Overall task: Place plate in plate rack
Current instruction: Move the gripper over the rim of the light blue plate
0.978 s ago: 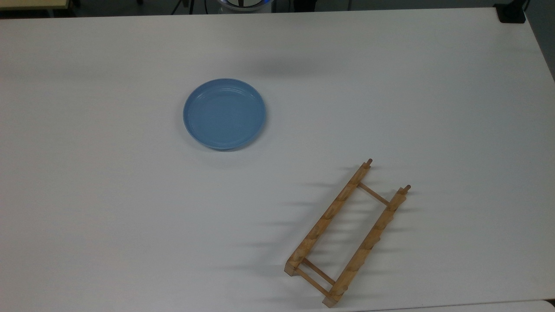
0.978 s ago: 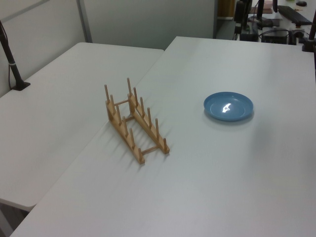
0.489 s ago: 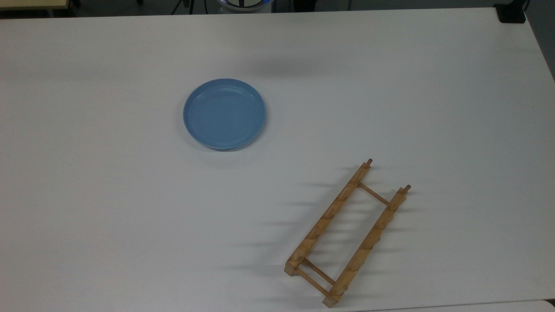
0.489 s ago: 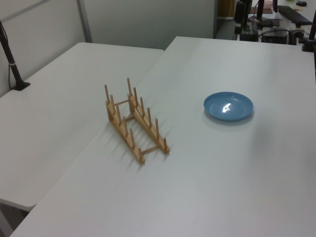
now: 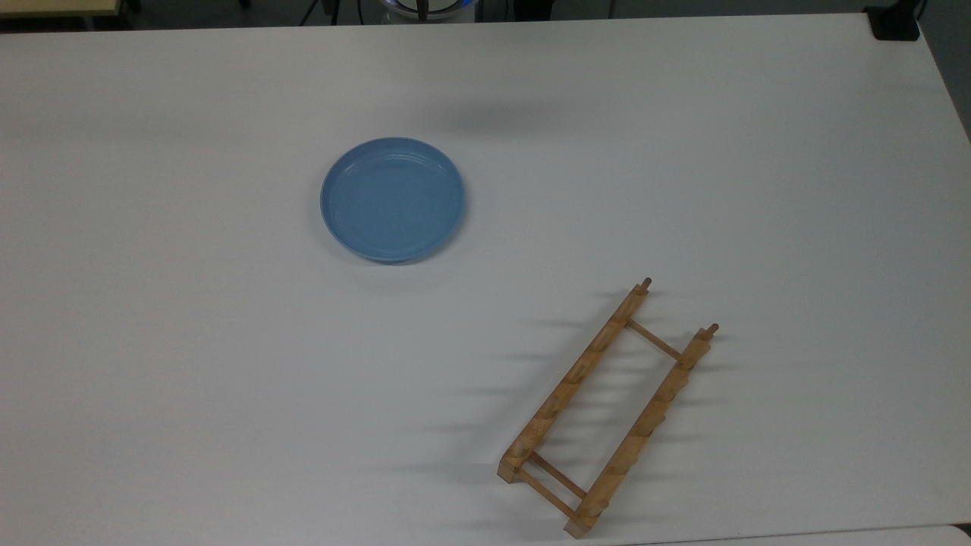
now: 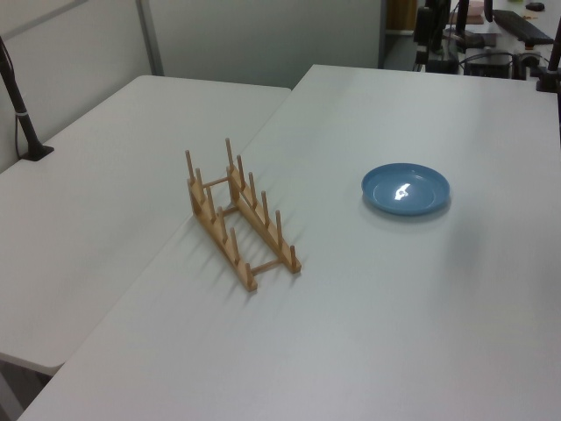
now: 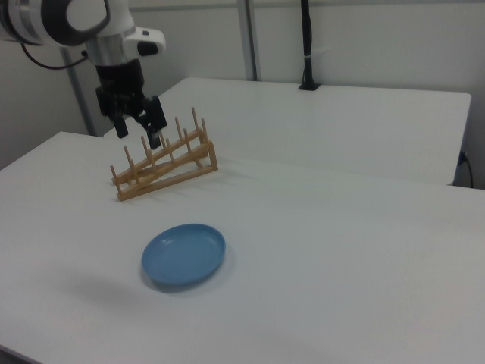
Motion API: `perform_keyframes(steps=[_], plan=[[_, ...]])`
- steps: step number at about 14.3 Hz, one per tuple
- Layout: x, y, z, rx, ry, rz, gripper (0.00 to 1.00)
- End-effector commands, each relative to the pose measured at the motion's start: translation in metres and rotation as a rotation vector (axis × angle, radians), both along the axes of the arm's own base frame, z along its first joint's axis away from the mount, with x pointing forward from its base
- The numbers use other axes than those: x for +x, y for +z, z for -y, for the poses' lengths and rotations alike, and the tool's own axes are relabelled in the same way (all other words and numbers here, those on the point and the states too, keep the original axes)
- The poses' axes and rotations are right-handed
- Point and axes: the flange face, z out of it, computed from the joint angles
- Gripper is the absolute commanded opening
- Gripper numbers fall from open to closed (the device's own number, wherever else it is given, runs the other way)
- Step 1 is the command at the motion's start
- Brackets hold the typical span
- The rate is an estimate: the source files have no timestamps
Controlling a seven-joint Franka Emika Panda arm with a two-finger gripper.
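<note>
The light-blue plate [image 5: 392,199] [image 6: 405,189] [image 7: 184,254] lies flat on the white table, nothing touching it. The wooden plate rack [image 5: 607,409] [image 6: 238,215] [image 7: 163,167] stands apart from it with its pegs up and no plate in it. In the right view my gripper [image 7: 138,130] hangs high over the table, pointing down, open, with nothing between its black fingers [image 7: 154,129]. It overlaps the rack's left end in the right view but is well above the table. Its soft shadow [image 5: 485,115] falls on the table beyond the plate.
A second white table [image 6: 105,202] adjoins along the rack's side. A black post [image 6: 22,114] [image 7: 305,45] rises from that table. A black block [image 5: 895,23] sits on the top view's far right corner. The arm's base [image 5: 425,7] is at the far edge.
</note>
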Motion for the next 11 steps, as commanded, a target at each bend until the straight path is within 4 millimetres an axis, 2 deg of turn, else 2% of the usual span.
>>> perform_keyframes(steps=[1,2,6,8,9,11], plan=[[-0.003,-0.039,0.008,-0.096,-0.149,-0.063,1.00],[-0.004,-0.053,0.010,-0.099,-0.175,-0.090,1.00],[-0.009,-0.137,0.010,-0.122,-0.325,-0.147,1.00],[-0.013,-0.171,0.017,-0.172,-0.314,-0.154,1.00],[-0.008,-0.187,0.035,-0.202,-0.317,-0.140,1.00],[0.001,-0.197,0.064,-0.211,-0.262,-0.101,1.00]])
